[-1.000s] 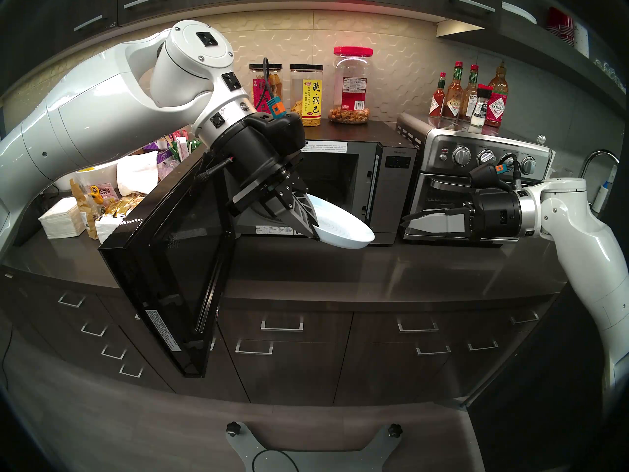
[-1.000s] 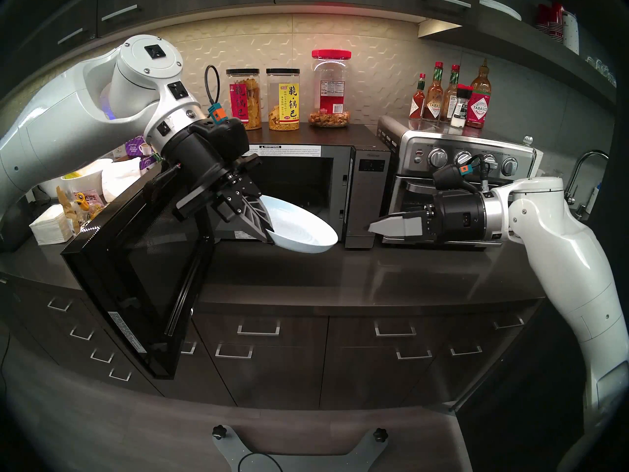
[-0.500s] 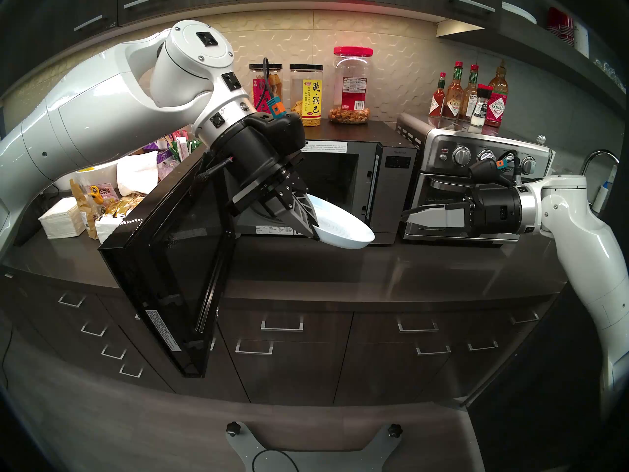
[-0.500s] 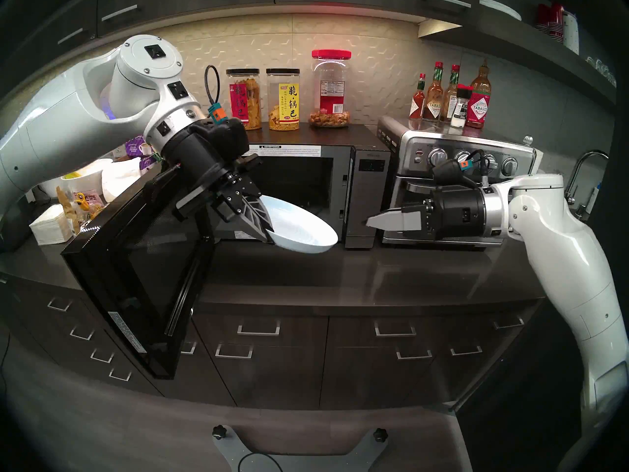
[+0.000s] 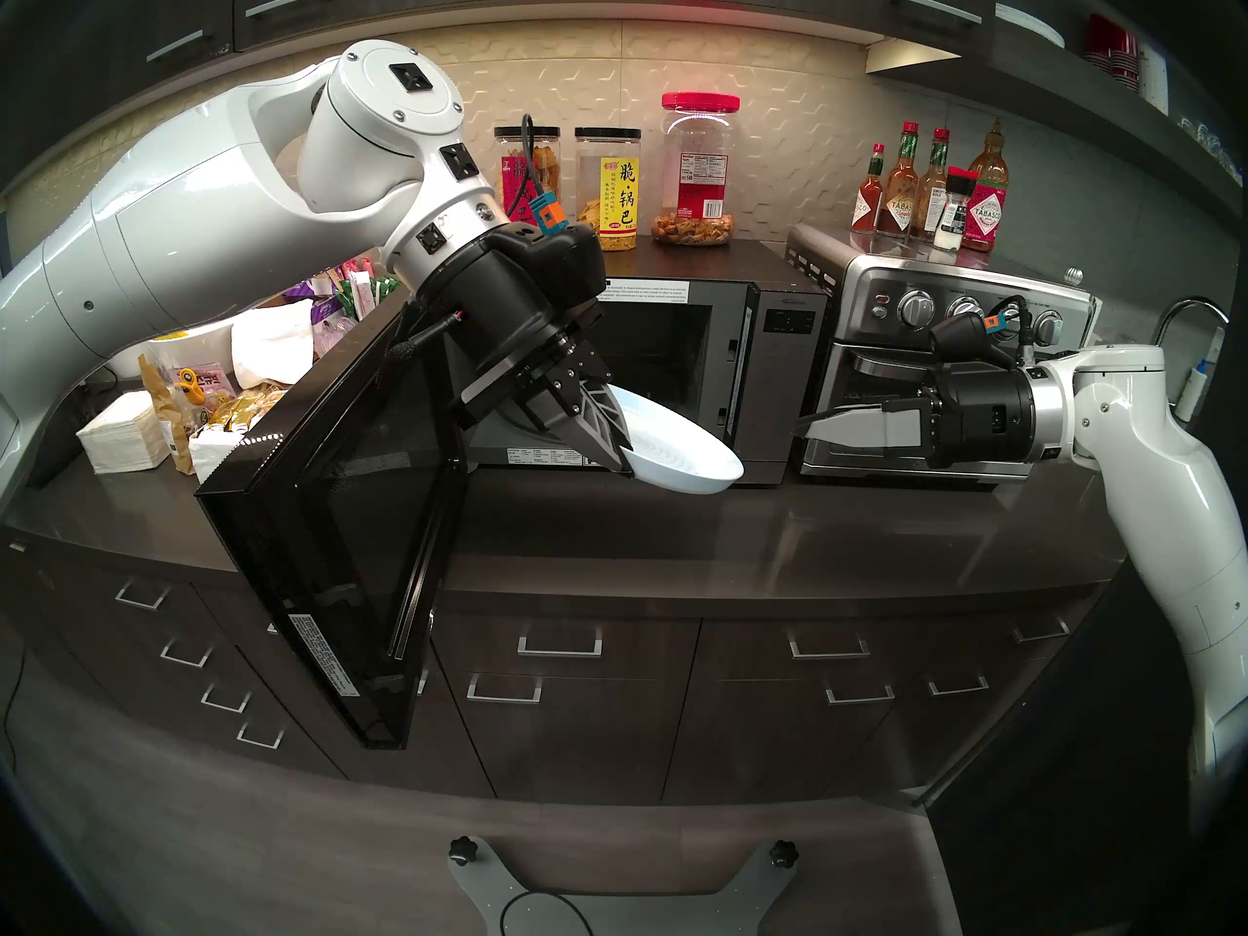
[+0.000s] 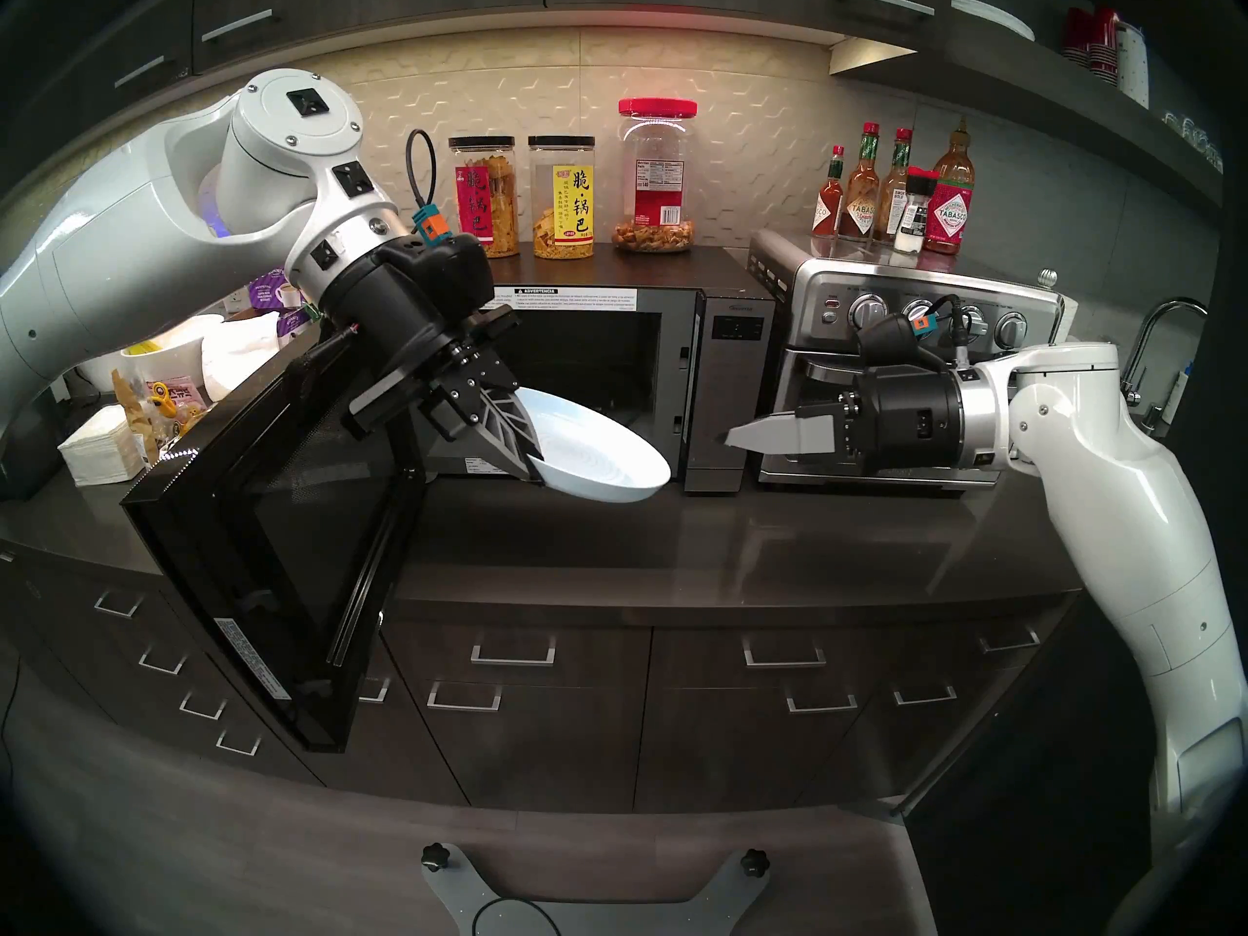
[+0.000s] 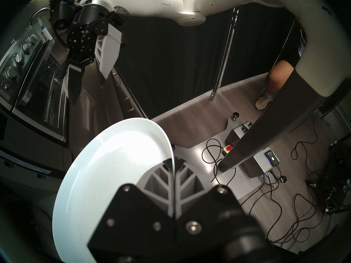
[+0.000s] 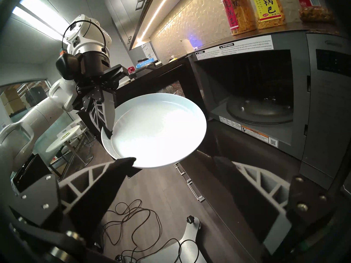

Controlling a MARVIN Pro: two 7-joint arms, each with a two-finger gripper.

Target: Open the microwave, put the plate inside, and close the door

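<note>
The black microwave (image 5: pixel 787 374) stands open on the counter, its dark cavity and glass turntable (image 8: pixel 258 108) showing. Its door (image 5: pixel 351 529) is swung far out to the left, past the counter's edge. My left gripper (image 5: pixel 618 458) is shut on the rim of the pale blue-white plate (image 5: pixel 682 458), which hangs tilted just in front of the opening, above the counter. The left wrist view shows both fingers (image 7: pixel 161 179) pinching the plate (image 7: pixel 114 171) edge. My right gripper (image 5: pixel 803 435) is open and holds nothing, level in front of the toaster oven, its tips pointing left near the microwave's control strip.
A steel toaster oven (image 5: pixel 945 306) with knobs sits right of the microwave, sauce bottles (image 5: pixel 932 192) on top. Three snack jars (image 5: pixel 618 185) stand on the microwave. Napkins and snack packets (image 5: pixel 175 414) crowd the counter left of the door. Faucet (image 5: pixel 1188 313) at far right.
My right gripper has risen slightly and edged left toward the microwave. The left arm, the plate and the door have stayed still.
</note>
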